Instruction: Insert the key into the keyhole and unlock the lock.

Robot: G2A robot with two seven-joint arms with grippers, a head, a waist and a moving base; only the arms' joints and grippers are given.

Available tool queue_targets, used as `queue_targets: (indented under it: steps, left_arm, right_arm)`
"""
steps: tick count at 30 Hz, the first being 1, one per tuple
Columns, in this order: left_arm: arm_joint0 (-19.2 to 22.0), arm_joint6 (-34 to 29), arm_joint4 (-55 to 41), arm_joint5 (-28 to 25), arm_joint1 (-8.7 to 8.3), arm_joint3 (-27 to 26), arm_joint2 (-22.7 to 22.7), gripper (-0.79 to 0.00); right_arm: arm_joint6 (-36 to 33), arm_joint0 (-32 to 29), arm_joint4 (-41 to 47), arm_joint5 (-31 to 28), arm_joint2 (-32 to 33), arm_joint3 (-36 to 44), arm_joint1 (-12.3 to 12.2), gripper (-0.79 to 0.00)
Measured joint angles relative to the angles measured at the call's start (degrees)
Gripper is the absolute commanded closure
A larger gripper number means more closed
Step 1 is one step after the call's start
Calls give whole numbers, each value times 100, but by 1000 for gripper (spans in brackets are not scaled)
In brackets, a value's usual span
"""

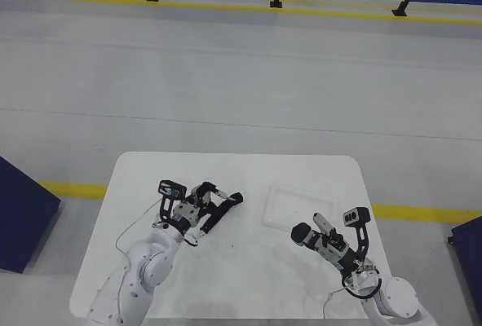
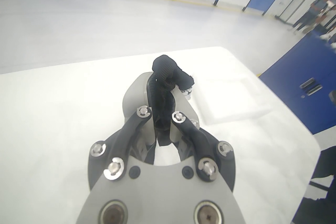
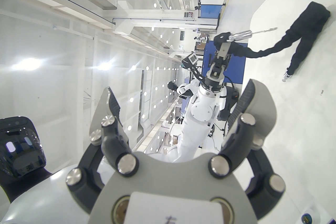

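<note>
- Fingers [image 3: 244, 101] of the right gripper [image 3: 179, 88] are spread wide with nothing between them, high over the table [image 1: 249, 277] on the robot's side. I judge it is free and turned toward the other arm so that it can take the key's part of the job.
- The left gripper [image 2: 160, 99] is pinched tight on one end of the lock [image 3: 312, 17] and holds that end raised off the table. This probably steadies it and presents it across to the right arm.
- Out of that pinch pokes a silver metal piece [image 3: 245, 35] with a thin tip. Whether it is the key or the lock's own pin, I cannot tell.
- The lock looks like a cable in a black woven sleeve, and it is limp. It sags from the grip to the table and folds into a loop, and its other leg ends in a small bright fitting lying on the surface.
- Farther out, a shallow white tray [image 2: 236, 116] sits on the table, near the loop but apart from it.
</note>
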State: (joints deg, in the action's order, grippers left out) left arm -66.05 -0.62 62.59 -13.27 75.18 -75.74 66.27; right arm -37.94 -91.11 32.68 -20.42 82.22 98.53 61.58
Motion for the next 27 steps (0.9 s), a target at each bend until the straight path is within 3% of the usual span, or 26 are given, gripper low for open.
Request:
queue_targets:
  steps: [12,22,23,24,25,27]
  left_arm:
    - [302,-358,307,288,77,740,-267,0]
    - [436,-459,309,302,123,1061,-354,0]
    - [446,-462,311,300,126,1079,-360,-225]
    - [459,-474,317,299,130,1099,-368,-591]
    - [467,-483,320,299,133,1111,-373,-785]
    - [485,-520,343,305,138,1134,-384,-785]
  right_arm:
    - [0,0,0,0,0,0,0,-785]
    - [0,0,0,0,0,0,0,-785]
    - [0,0,0,0,0,0,0,-785]
    - [0,0,0,0,0,0,0,-785]
    - [0,0,0,0,0,0,0,-785]
    - [0,0,0,0,0,0,0,-785]
